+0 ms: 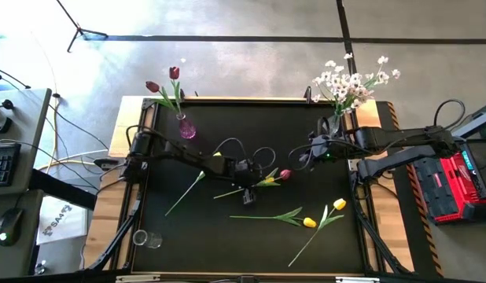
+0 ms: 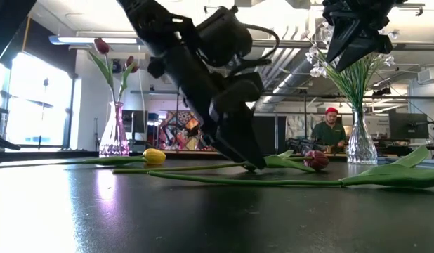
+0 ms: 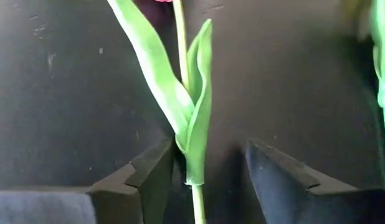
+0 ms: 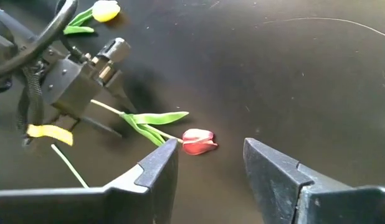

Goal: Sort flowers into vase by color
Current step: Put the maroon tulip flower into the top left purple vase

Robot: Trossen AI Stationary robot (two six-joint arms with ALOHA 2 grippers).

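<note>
A black bench (image 1: pixel 188 236) seen from above, with two dark robot arms reaching in from 9 and 3 o'clock.

The left gripper (image 1: pixel 251 189) is down at the bench's centre, over a red tulip (image 1: pixel 285 174) that lies flat there. Its fingers (image 3: pixel 142 180) are apart, one on each side of the tulip's green stem and leaves, not clamped on them. The bloom points toward 3 o'clock.

The right gripper (image 1: pixel 308 156) hovers just beyond the bloom, toward 1 o'clock, with its fingers (image 4: pixel 158 171) apart and holding nothing.

At 11 o'clock on the bench stands a pink vase (image 1: pixel 186 128) with two red tulips (image 1: pixel 164 80) upright in it. At 1 o'clock a clear vase (image 1: pixel 337 124) holds a spray of white blossoms (image 1: pixel 353 81).

Lying loose on the bench: one yellow tulip (image 1: pixel 218 156) toward 9 o'clock of centre, its stem running toward 7 o'clock, and two more yellow tulips (image 1: pixel 309 222) toward 5 o'clock, close beside each other. A small clear glass (image 1: pixel 141 237) sits at the 7 o'clock corner.

In the low view, a person (image 2: pixel 331 130) in a red cap is in the room behind.
</note>
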